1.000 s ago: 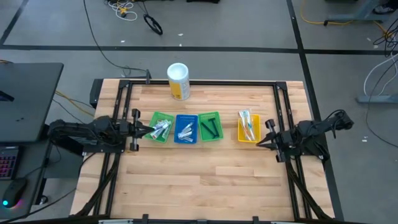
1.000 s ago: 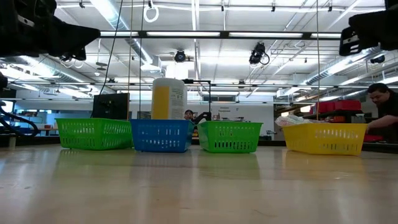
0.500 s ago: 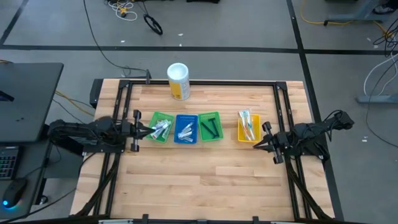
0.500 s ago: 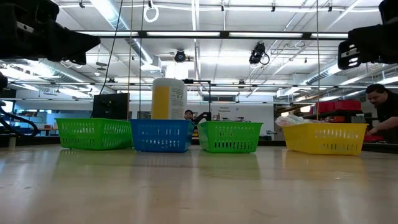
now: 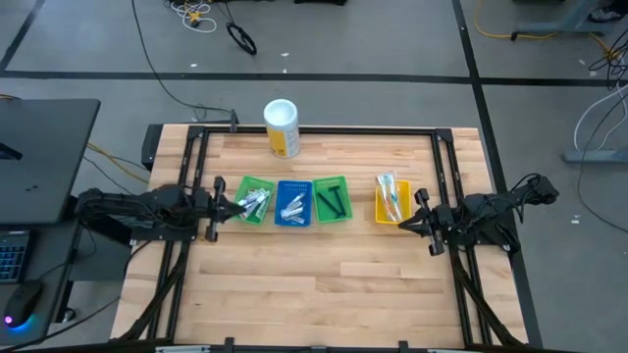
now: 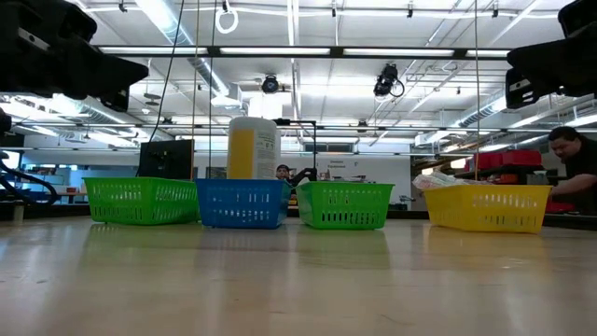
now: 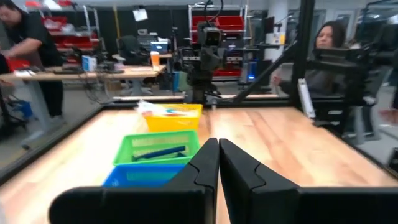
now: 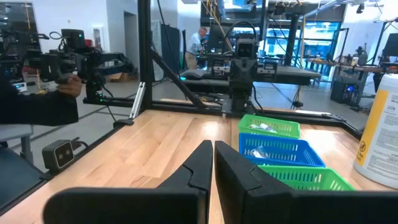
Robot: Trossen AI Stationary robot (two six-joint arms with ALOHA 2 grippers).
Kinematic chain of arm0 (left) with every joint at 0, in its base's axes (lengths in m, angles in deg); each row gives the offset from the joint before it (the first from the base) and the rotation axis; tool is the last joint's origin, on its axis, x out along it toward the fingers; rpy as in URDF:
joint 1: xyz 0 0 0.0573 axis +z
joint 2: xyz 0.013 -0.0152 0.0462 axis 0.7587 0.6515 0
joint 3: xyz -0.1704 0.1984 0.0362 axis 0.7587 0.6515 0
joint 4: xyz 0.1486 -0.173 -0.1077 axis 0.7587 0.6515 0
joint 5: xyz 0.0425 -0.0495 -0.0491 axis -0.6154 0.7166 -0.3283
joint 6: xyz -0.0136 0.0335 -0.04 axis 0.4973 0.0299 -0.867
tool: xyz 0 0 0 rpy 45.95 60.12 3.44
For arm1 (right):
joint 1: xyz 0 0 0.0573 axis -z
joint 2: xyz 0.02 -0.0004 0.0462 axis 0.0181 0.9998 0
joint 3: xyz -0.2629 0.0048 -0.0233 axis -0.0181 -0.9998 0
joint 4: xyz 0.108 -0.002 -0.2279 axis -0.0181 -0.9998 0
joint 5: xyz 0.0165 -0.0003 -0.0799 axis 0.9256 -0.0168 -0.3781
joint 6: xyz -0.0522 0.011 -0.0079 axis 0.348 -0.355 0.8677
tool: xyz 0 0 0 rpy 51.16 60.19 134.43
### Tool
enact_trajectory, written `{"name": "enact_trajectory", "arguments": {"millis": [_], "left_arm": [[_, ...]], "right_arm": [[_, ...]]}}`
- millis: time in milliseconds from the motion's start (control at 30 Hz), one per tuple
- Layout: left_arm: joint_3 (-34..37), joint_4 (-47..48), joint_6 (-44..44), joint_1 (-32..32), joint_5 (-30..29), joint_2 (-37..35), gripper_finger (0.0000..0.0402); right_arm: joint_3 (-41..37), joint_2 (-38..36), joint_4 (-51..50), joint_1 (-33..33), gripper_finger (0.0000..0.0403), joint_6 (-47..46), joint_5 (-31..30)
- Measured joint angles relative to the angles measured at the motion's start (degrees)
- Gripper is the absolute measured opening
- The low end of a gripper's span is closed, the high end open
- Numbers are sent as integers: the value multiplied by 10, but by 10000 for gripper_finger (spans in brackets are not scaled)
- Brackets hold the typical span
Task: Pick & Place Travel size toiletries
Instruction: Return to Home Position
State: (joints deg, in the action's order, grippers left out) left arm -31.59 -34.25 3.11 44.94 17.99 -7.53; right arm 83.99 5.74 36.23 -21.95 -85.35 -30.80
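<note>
While the toiletries (image 5: pixel 294 206) lie in trays (image 5: pixel 293 225) along the bench (image 5: pixel 324 275), both jaws sit closed and empty; left jaws just beside the outer green tray (image 5: pixel 245 186), right jaws beside the yellow tray (image 5: pixel 379 212).

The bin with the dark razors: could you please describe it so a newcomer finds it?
On the table, four bins stand in a row. It is the green bin between the blue bin and the yellow bin; unlike the other green bin, it holds dark razors.

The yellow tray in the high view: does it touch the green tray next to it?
No, a strip of bare table shows between the yellow tray and the nearest green tray, so they stand apart.
</note>
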Motion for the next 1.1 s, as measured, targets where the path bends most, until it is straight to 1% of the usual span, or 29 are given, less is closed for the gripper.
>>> {"name": "enact_trajectory", "arguments": {"millis": [100,767,1100], "left_arm": [[0,2,-11,0,13,0,20],[0,1,-1,0,14,0,12],[1,1,-1,0,14,0,20]], "right_arm": [[0,0,0,0,23,0,0],[0,0,0,0,23,0,0],[0,0,0,0,23,0,0]]}}
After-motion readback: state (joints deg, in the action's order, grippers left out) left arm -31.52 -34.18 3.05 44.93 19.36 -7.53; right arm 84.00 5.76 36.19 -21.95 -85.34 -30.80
